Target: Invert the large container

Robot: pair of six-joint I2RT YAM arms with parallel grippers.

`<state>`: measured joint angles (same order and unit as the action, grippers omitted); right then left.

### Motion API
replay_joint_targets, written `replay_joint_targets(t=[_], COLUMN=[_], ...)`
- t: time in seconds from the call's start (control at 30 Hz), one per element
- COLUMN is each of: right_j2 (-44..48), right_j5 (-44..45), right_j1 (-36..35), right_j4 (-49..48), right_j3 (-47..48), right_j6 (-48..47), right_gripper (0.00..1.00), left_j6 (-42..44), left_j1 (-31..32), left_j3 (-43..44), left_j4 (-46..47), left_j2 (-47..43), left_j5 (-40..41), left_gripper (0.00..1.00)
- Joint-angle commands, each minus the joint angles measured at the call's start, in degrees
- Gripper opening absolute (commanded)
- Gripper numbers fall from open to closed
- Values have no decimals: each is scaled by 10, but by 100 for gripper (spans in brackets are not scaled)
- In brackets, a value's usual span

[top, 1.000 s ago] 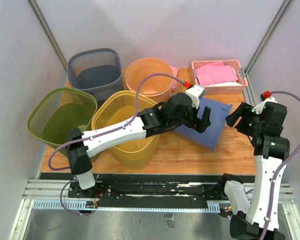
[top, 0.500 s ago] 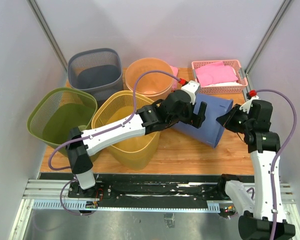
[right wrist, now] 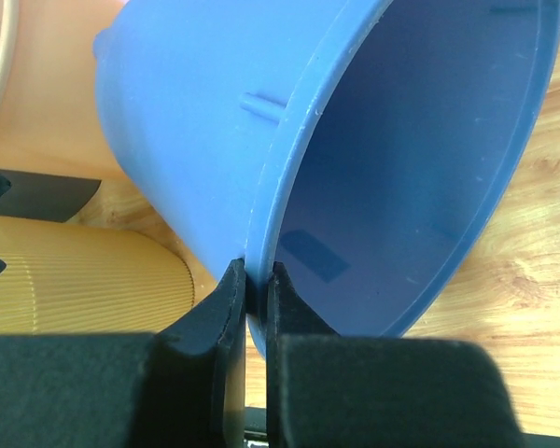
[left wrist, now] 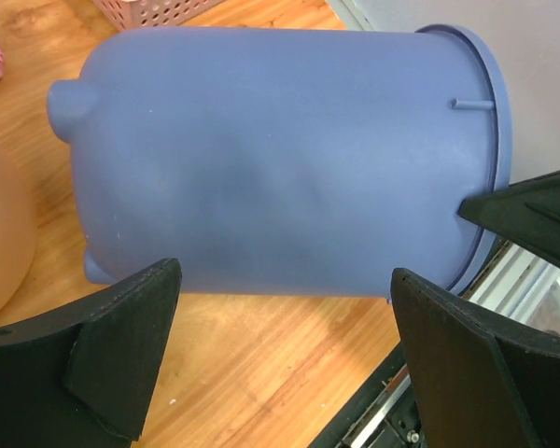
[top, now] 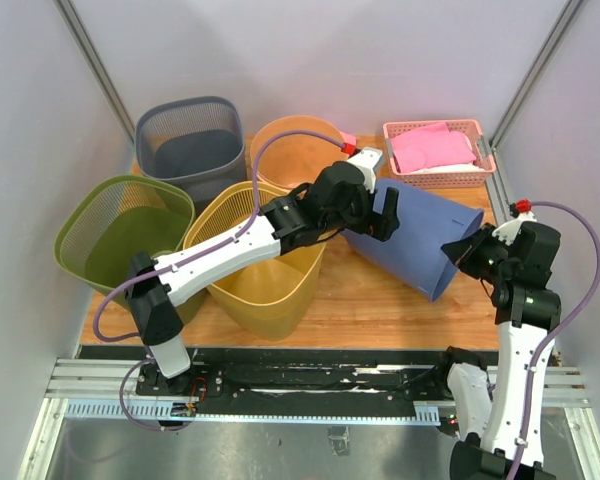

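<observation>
The large container [top: 420,245] is a blue plastic bucket lying on its side on the wooden table, mouth facing right and front. My right gripper [top: 464,251] is shut on its rim; the right wrist view shows the rim [right wrist: 289,177] pinched between the two pads, one outside and one inside the mouth. My left gripper [top: 378,222] hovers open at the bucket's closed end, not touching it. In the left wrist view the blue container [left wrist: 280,159] fills the frame beyond the wide-apart fingers [left wrist: 121,336], with bare table between them.
A yellow ribbed basket [top: 255,255] stands directly left of the bucket, under the left arm. Behind are a green mesh basket [top: 120,230], a grey mesh basket [top: 190,135], an orange bucket [top: 295,150] and a pink crate [top: 438,150] holding pink cloth.
The right gripper came in from the right and shut on the bucket's rim. The bucket has shifted. The left gripper drew back toward the closed end, still open.
</observation>
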<state>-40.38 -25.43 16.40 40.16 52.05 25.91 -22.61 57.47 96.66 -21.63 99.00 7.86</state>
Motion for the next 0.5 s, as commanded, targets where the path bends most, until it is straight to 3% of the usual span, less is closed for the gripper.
replay_joint_targets(t=[0.0,0.23,0.47], right_j2=[-3,-14,-4], right_j5=[-16,49,51], right_j1=[14,18,17], right_j4=[14,58,74], right_j3=[-18,23,55], right_j6=[-37,-60,-52], right_gripper=[1,47,60], left_j6=[-2,15,17], left_j1=[0,1,2], left_j3=[13,115,171], left_j4=[-9,-78,-93], left_j2=[9,64,96], left_j5=[-1,66,65], left_gripper=[99,99,99])
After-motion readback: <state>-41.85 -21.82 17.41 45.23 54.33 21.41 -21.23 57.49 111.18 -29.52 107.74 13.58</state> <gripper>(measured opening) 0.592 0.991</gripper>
